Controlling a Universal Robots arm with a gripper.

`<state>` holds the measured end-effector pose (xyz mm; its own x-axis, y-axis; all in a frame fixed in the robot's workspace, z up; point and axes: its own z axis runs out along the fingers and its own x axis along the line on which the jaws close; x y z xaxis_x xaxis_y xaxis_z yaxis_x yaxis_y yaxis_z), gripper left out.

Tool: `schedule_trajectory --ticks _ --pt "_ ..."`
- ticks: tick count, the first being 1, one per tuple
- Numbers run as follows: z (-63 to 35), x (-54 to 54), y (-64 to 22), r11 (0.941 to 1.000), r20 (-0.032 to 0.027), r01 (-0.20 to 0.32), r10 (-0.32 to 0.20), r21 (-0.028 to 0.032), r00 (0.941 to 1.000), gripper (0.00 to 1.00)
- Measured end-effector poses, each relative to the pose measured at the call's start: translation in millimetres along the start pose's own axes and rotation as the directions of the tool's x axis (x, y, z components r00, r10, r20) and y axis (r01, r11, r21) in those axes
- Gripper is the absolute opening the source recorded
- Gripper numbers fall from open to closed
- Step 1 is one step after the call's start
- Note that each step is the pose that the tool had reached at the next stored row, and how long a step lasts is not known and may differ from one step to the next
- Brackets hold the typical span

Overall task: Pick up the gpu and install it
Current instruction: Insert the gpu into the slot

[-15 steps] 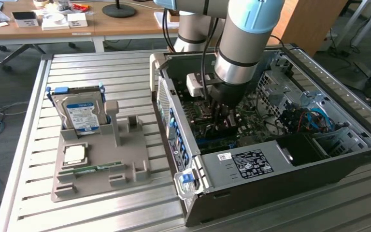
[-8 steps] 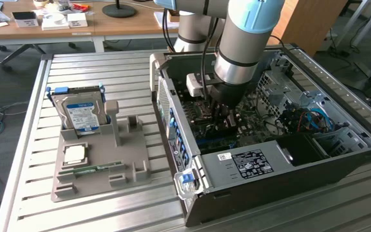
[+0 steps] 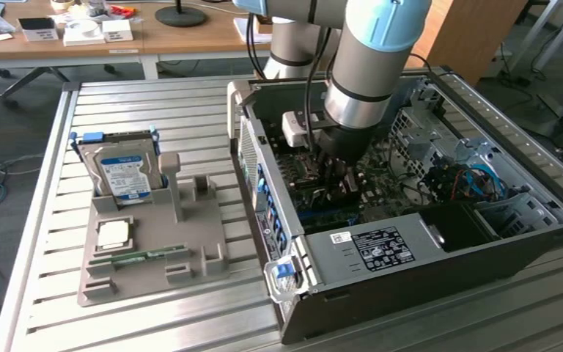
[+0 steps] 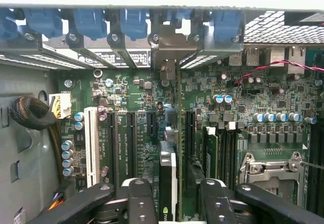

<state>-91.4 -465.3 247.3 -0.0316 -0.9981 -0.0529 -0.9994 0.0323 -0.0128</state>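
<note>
Now your fingers (image 4: 140, 201) stand on both sides of the gpu (image 4: 168, 183), with a gap between each pad and the card, so they look released and not clenched on it. You see the gpu on its edge, upright in a slot of the motherboard (image 4: 131, 107), inside the open case (image 3: 516, 242). Its end points toward the rear brackets with blue clips (image 4: 131, 24). Outside the case, on the table (image 3: 144, 103), a grey holder (image 3: 155, 249) carries the hard drive (image 3: 123, 172) and a RAM stick (image 3: 149, 255).
</note>
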Motion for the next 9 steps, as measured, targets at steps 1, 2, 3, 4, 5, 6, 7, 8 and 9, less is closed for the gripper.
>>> schedule_trajectory --ticks 1,2,3,4,5,6,7,8,9 --pt "-0.1 0.0 0.0 1.0000 0.0000 0.000 0.000 0.0000 1.0000 0.40" --pt "-0.8 0.0 0.0 1.0000 -0.0004 0.000 0.000 -0.0002 1.0000 0.40" --pt "-1.9 -0.1 0.0 1.0000 -0.0003 0.000 0.000 -0.0002 1.0000 0.40" --pt "-3.5 -0.2 -0.1 1.0000 0.0000 0.000 0.000 0.0000 1.0000 0.40" --pt "-5.7 -0.3 -0.1 1.0000 -0.0001 0.000 0.000 0.0000 1.0000 0.40" --pt "-8.2 -0.4 -0.1 1.0000 -0.0001 0.000 0.000 0.0000 1.0000 0.40" --pt "-10.9 -0.6 -0.1 1.0000 0.0000 0.000 0.000 0.0001 1.0000 0.40" --pt "-13.8 -0.7 -0.2 1.0000 0.0001 0.000 0.000 0.0003 1.0000 0.40" --pt "-17.1 -0.9 -0.2 1.0000 -0.0001 0.000 0.000 0.0003 1.0000 0.40"
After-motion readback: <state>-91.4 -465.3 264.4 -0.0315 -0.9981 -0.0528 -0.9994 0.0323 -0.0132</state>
